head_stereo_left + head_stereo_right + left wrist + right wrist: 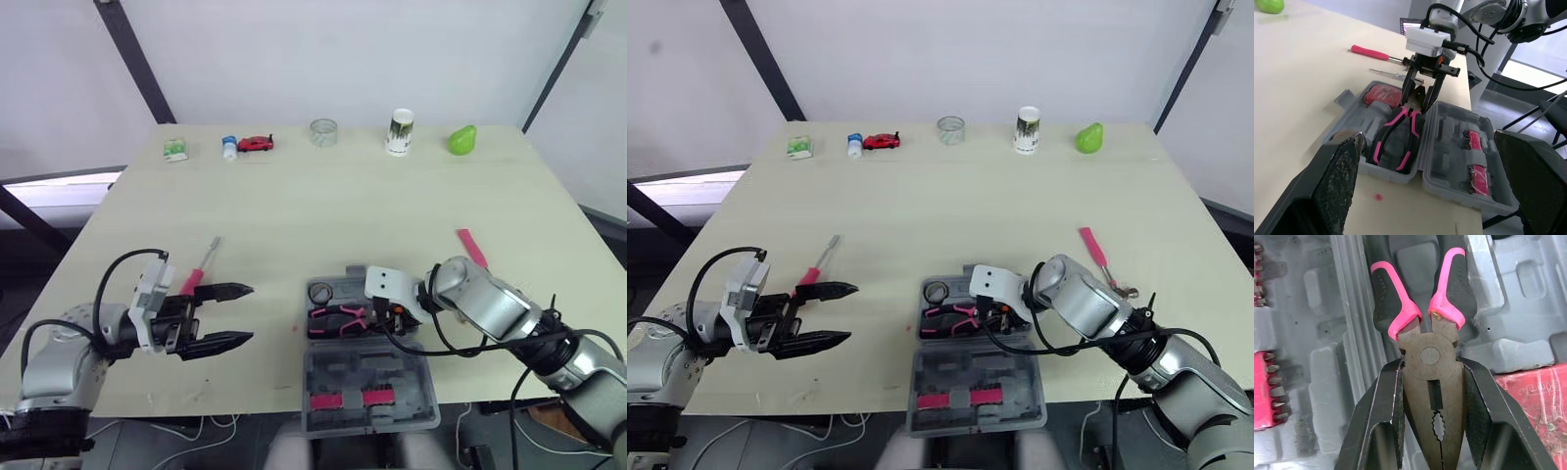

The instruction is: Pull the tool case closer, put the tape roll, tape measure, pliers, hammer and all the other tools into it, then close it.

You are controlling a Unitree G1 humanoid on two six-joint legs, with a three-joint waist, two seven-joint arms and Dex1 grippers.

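Black fingers of the right gripper [1431,364] clamp the head of the pliers [1400,125], handles pointing away, probably so they drop lengthwise into their moulded slot. Beneath the gripper lies the open grey tool case [315,387]. A red tape measure [1382,94] sits just beside the fingers, what looks like the tape roll [320,290] past the handles, and pink bits [353,398] in the lid. Well apart, the left gripper [250,313] gapes empty near a pink screwdriver [199,269], likely its next pickup.

Silver-grey arms [490,305] looped with black cables [105,282] — white wrist blocks [152,292], tapered black fingers [223,291].
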